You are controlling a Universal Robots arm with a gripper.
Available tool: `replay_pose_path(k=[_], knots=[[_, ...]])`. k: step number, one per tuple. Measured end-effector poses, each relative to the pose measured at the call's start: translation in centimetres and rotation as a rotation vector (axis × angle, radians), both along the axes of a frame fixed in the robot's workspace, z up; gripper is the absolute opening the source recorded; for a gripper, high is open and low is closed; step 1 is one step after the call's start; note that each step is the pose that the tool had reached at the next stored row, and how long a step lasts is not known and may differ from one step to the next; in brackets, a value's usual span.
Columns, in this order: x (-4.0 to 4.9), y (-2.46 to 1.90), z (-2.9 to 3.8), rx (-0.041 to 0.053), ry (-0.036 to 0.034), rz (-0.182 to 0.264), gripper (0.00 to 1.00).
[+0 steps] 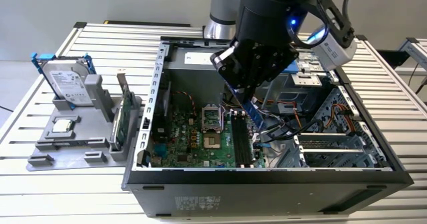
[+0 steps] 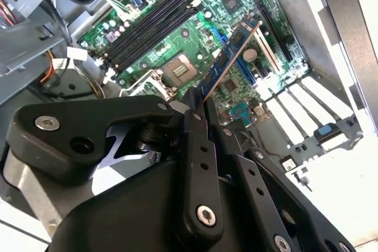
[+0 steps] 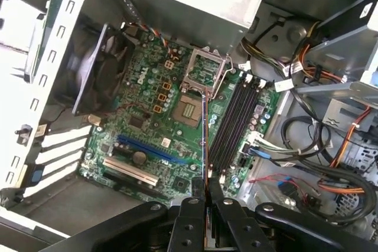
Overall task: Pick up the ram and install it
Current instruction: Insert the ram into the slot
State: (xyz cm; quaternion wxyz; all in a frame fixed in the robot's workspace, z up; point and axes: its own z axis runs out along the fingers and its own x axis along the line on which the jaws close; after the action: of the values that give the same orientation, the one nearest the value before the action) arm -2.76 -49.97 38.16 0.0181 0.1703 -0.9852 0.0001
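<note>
My gripper [image 1: 235,85] hangs inside the open computer case [image 1: 153,134] and is shut on the ram [image 1: 252,115], a thin narrow stick that slants down from the fingers. In the second wrist view the ram [image 2: 233,57] juts out from the gripper [image 2: 198,103] over the green motherboard [image 2: 236,4]. It shows edge-on in the first wrist view, where the ram [image 3: 204,140] runs out from the gripper [image 3: 205,185] beside the black memory slots [image 3: 233,125]. The stick is above the board, not seated in a slot [image 1: 241,140].
A grey holder [image 1: 67,149] at the exterior view's left carries a hard drive in a blue frame [image 1: 67,84], a green expansion card [image 1: 123,116] and a small chip [image 1: 61,126]. Cable bundles [image 3: 307,163], the drive cage [image 1: 333,144] and the fan [image 3: 94,69] crowd the case.
</note>
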Motion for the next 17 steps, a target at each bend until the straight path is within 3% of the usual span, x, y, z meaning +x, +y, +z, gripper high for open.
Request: replay_pose_path(k=[17], knots=[[0.0, 0.0, 0.0, 0.0, 0.0, -0.175, 0.0]])
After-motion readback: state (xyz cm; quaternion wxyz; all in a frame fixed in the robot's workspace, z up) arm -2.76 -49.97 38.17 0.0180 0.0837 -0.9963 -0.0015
